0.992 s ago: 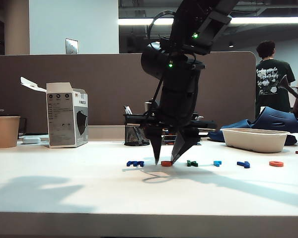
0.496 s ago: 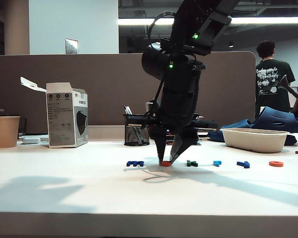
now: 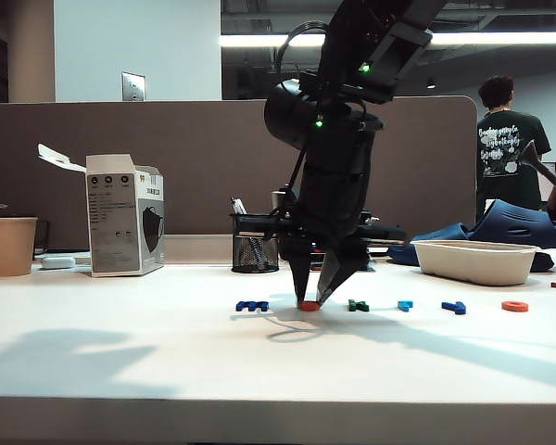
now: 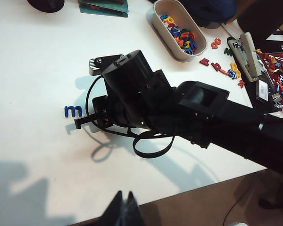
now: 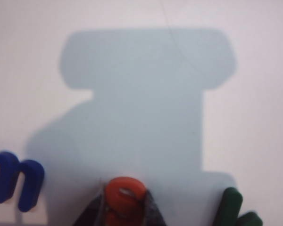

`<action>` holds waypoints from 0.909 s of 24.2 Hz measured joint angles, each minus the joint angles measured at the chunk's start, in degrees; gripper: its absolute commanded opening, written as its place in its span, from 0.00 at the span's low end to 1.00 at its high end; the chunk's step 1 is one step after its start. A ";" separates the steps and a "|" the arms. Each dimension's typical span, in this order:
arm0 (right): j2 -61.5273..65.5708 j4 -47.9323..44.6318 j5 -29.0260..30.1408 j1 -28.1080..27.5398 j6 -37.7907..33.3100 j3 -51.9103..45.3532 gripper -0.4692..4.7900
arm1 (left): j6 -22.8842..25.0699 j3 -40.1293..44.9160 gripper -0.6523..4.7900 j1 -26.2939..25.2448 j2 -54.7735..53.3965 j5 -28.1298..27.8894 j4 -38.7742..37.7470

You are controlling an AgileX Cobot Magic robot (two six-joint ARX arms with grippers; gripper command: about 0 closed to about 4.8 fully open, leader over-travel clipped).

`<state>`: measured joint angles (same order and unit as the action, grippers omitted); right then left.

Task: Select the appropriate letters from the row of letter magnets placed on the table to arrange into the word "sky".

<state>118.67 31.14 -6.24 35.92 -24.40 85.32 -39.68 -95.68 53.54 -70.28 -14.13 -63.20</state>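
While exterior shows it, right pincer pinching orange-red letter, left pincer pressed together.

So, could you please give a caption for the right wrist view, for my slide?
Right gripper closed on the orange-red letter, between the blue m and the green letter.

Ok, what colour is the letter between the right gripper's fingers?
Orange-red letter, clearest in the right wrist view; the right gripper is closed around it.

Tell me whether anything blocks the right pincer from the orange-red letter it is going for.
Nothing visible does. The right pincer stands with its fingertips on either side of the orange-red letter on the white table. The dark blue m and the dark green letter lie apart on either side.
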 measured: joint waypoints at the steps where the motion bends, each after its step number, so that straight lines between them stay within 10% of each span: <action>1: 0.00 -0.11 0.00 0.00 0.00 0.00 0.23 | 0.00 0.00 0.11 0.00 0.00 0.00 0.00; 22: -1.49 4.70 0.66 1.44 -0.02 -0.44 0.23 | 0.00 0.00 0.11 0.00 0.02 0.00 0.02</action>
<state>117.19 35.83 -5.58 37.36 -24.43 84.88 -39.68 -95.68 53.54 -70.26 -14.13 -63.18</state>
